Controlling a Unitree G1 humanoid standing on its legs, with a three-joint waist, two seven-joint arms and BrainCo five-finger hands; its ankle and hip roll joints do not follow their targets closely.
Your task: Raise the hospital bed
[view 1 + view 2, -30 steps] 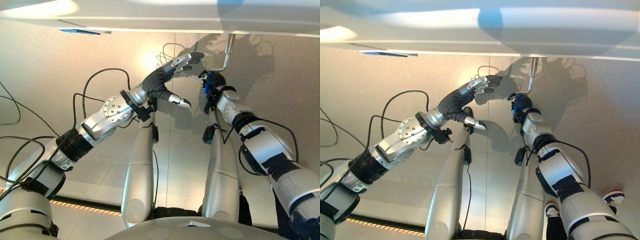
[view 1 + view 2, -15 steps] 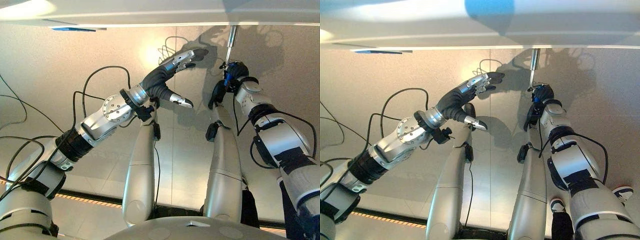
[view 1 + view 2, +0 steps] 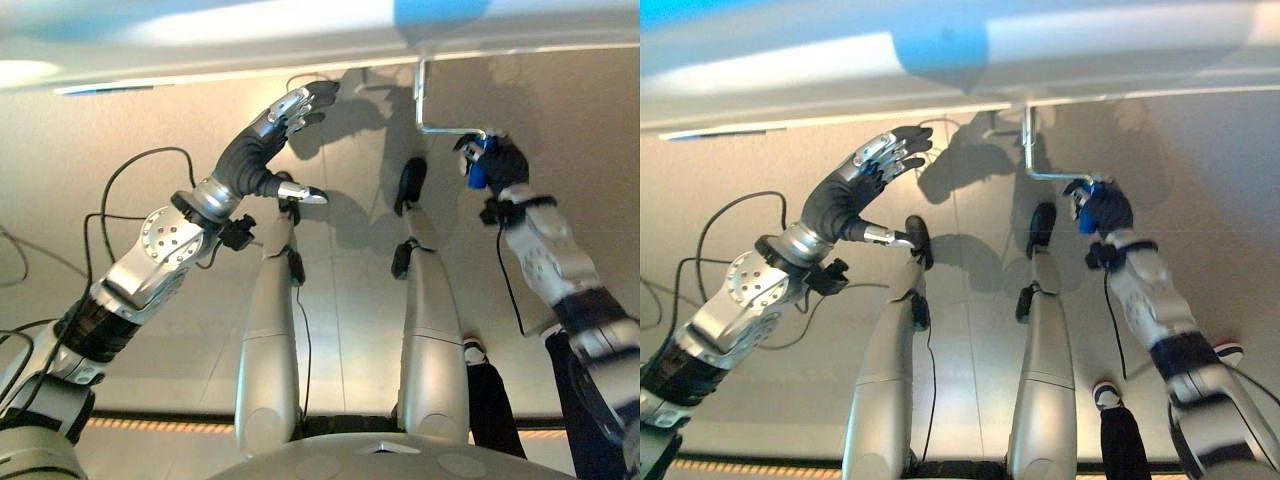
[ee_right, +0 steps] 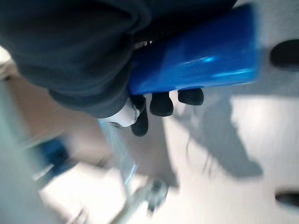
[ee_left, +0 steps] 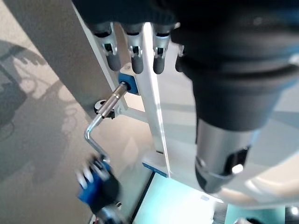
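**Right hand on the crank grip, left hand spread by the bed edge**

The right hand (image 3: 497,163) is clenched round the blue grip (image 4: 196,58) of the crank (image 3: 1040,160); in the right wrist view its dark fingertips (image 4: 162,103) wrap under the blue cylinder. In the eye views the hand sits at the right end of the crank's horizontal arm, well to the right of the vertical shaft.

From the grip, the silver rod runs left, bends at a corner and goes up to the underside of the bed (image 3: 250,35), whose pale edge spans the far side of the scene. In the left wrist view the rod enters a blue fitting (image 5: 127,83) on the bed frame, with a small collar just beside it.

The left hand (image 3: 275,120) is released: fingers straight and spread, thumb (image 3: 300,193) stuck out apart from them, holding nothing. It hovers to the left of the crank shaft, near the bed edge; I cannot tell whether the fingertips touch it. In its own wrist view the dark-tipped fingers (image 5: 137,60) lie along a white rail (image 5: 154,102) of the frame.

Below, the floor (image 3: 100,180) is beige with pale tiles nearer. A shoe (image 3: 1230,351) of a person shows at the right, near the right forearm. Nothing stands between the right hand and the crank.
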